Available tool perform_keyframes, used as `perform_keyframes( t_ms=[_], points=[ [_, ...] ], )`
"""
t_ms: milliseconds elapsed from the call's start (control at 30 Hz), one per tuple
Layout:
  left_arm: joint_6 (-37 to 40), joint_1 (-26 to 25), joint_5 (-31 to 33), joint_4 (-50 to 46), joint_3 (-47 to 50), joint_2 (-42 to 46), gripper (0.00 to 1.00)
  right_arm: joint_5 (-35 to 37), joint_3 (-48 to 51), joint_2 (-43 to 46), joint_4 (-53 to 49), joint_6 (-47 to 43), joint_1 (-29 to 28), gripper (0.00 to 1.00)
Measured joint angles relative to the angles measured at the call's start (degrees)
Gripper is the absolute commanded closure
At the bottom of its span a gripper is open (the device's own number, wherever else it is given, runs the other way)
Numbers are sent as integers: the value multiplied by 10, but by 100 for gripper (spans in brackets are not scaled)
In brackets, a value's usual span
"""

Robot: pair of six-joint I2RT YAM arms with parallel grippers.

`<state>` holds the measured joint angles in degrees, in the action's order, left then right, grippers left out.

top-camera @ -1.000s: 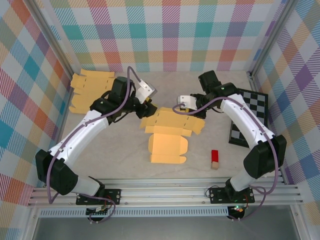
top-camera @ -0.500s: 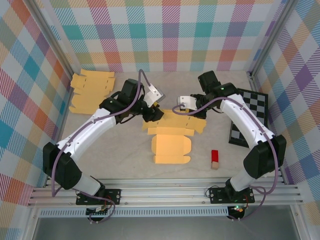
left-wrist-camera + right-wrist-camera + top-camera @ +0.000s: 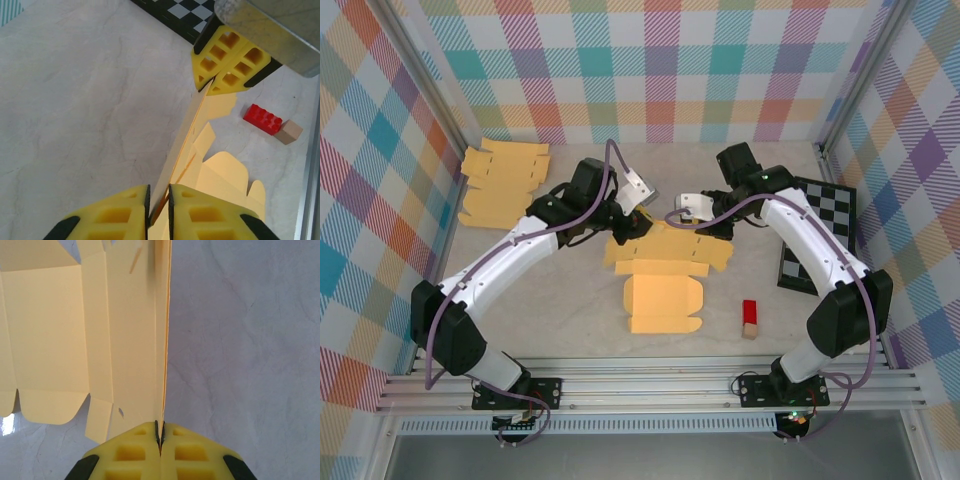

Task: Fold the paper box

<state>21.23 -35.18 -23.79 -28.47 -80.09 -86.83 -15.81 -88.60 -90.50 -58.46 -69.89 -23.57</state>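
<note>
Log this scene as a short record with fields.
box: paper box blank, mostly flat, far panel raised on edge
left arm: left gripper closing on one end of the raised panel
right arm: right gripper shut on its other end
far left: spare blanks, stacked
right side: checkerboard; red brick beside wooden block

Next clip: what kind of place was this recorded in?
Probably a robot data-collection booth rather than a home: plaid printed walls enclose a marble-look table, aluminium framing runs along its near edge, and props like a checkerboard and spare flat box blanks lie about.
</note>
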Motion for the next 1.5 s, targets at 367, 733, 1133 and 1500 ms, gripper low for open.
perform_keyframes(
  t_ms=[367, 733, 1133, 1500],
  points=[
    [-5, -3, -9, 17, 27, 11, 87, -2, 11, 0, -1, 0, 2, 100],
    [-64, -5, 119, 16, 51, 67, 60, -9, 22, 9, 28, 11, -1, 100],
    [-327, -3, 210, 61, 340, 318, 51, 88, 79, 19, 131, 85, -1, 100],
    [-399, -3, 171, 209, 398, 196, 47, 104, 103, 3, 153, 123, -4, 100]
  ],
)
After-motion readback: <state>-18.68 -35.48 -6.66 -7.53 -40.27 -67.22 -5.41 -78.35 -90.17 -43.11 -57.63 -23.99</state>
